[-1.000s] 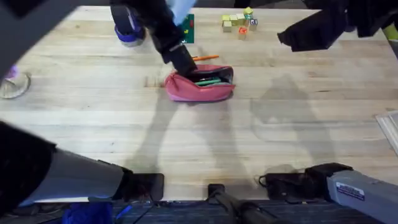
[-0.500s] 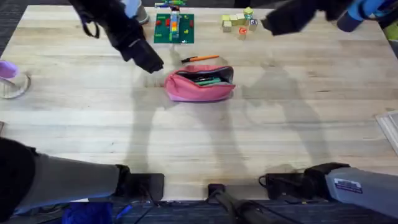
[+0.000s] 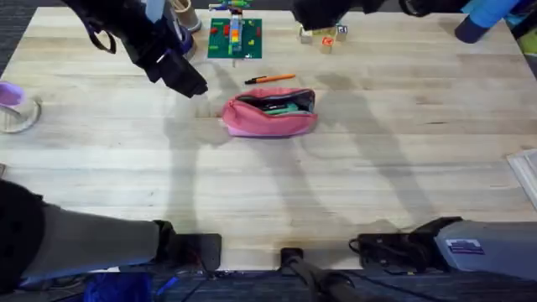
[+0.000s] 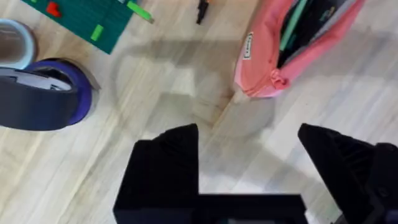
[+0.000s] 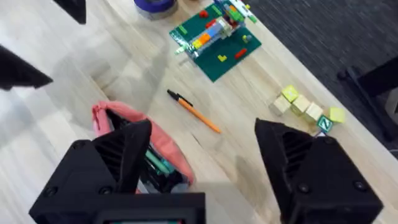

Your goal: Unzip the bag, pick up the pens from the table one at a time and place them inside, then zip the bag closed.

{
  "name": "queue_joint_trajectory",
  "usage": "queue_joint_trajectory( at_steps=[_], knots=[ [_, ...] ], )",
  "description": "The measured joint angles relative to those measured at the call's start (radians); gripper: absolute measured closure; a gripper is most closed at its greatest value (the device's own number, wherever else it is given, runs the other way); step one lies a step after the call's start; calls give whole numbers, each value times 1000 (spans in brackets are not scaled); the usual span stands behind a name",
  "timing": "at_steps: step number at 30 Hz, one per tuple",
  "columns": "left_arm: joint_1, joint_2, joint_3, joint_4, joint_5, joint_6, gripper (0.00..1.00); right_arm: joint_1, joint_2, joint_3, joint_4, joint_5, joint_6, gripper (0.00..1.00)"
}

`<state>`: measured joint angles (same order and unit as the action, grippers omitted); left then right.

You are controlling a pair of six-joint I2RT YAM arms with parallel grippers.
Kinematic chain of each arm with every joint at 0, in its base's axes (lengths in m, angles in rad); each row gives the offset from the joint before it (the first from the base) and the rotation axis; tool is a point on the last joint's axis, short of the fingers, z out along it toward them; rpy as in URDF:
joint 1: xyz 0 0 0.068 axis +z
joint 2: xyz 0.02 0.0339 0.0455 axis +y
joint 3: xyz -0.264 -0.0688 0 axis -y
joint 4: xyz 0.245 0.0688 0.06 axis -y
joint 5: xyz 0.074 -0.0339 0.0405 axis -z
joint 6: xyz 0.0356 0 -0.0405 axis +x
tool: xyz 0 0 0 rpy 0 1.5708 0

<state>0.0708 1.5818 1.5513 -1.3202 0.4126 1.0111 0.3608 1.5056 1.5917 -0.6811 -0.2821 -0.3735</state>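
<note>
Left tool [image 3: 195, 86] now clear of the bag [image 3: 269, 111], pulled back toward the bench's far left; a second ago it was above the bag's left end, half a second ago just beside it. Its black fingers [image 4: 174, 155] are spread wide with nothing between them. Right tool [image 5: 202, 155] has swung in along the far edge from the far right corner to above the blocks [image 3: 322, 32]; jaws also wide apart, holding nothing. Bag has not moved.

Bag: pink soft fabric pouch, oblong, rounded ends, lying near the middle of the bench [image 3: 403, 159] a bit toward the far edge. Zipper undone, mouth gaping; dark lining and green and dark pens [image 3: 281, 106] inside. Small white label on the pink side near one end in the left wrist view. Puckered fabric at that end.

Orange pen [image 3: 270, 79] with black tip lies loose on the bench just beyond the bag, apart from it, slim and straight. Bench is pale wood planks with visible grain. Green flat baseplate [image 3: 235, 38] with coloured bricks at the far edge. Roll of blue tape [image 4: 43, 93] near it. Blocks are small yellowish cubes. Pale cup with purple inside at the left edge.
</note>
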Motion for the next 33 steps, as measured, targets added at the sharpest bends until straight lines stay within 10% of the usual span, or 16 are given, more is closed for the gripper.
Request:
queue_joint_trajectory(
  at_steps=[33],
  knots=[
    [0,0,0,0,-28,4,8,4,74,0,-86,1,25,6]
  ],
)
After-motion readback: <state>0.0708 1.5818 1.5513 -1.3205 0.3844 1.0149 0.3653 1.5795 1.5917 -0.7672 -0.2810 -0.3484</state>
